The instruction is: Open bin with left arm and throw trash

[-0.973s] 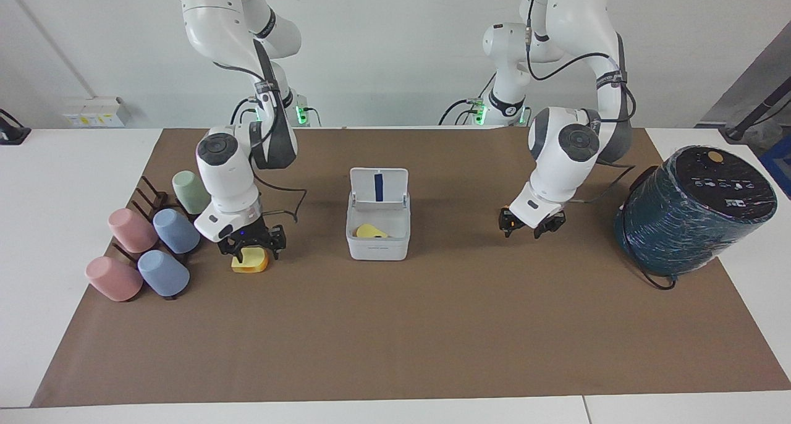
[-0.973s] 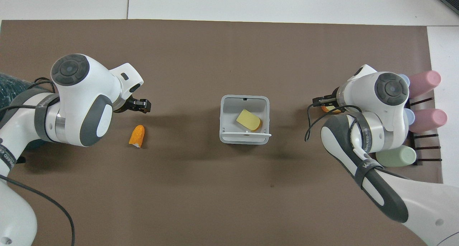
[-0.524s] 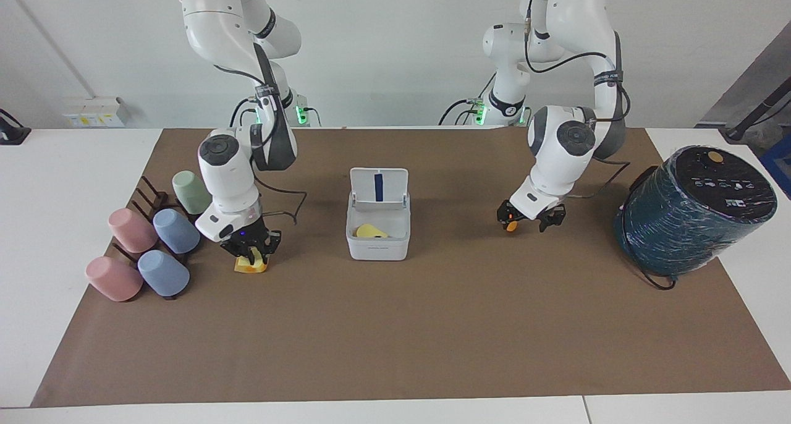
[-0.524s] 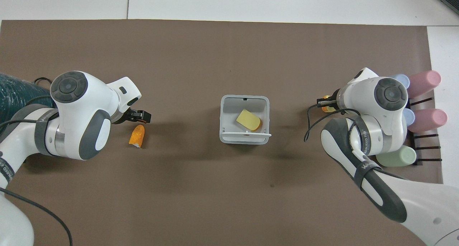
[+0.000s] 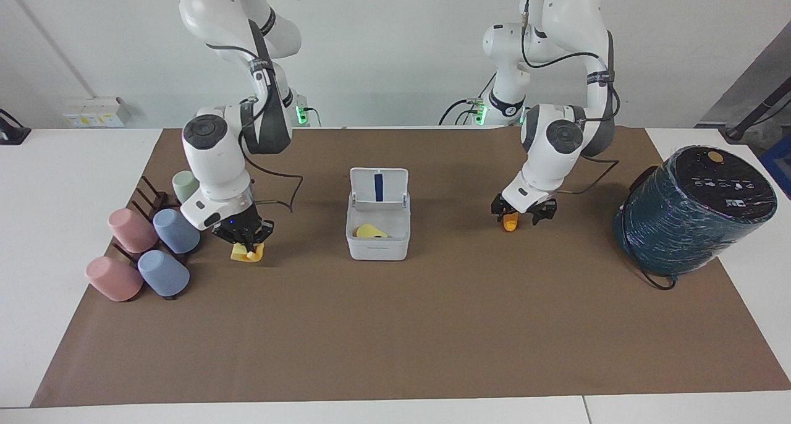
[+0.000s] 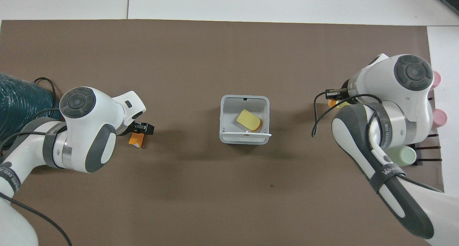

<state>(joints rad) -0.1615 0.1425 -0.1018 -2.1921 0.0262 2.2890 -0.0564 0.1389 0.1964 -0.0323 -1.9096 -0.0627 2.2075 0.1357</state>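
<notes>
The white bin (image 5: 378,248) (image 6: 223,117) stands mid-table with its lid (image 5: 378,185) tipped up. A yellow slice of trash (image 5: 369,231) (image 6: 248,119) lies inside. My right gripper (image 5: 246,243) (image 6: 331,94), beside the cups, is shut on a pale yellow piece with an orange spot (image 5: 247,253) (image 6: 337,103), held just above the mat. My left gripper (image 5: 521,217) (image 6: 143,128) is low over the mat toward the cylinder's end, open, with the small orange piece (image 5: 510,222) (image 6: 136,140) between its fingers.
Pastel cups (image 5: 164,251) (image 6: 401,156) lie on a dark rack at the right arm's end. A big dark teal wrapped cylinder (image 5: 692,211) (image 6: 18,102) with a black cable stands at the left arm's end. Brown mat lies bare around the bin.
The right gripper closed on the pale yellow piece and lifted it slightly. The left gripper moved over the orange piece and came down around it, staying open.
</notes>
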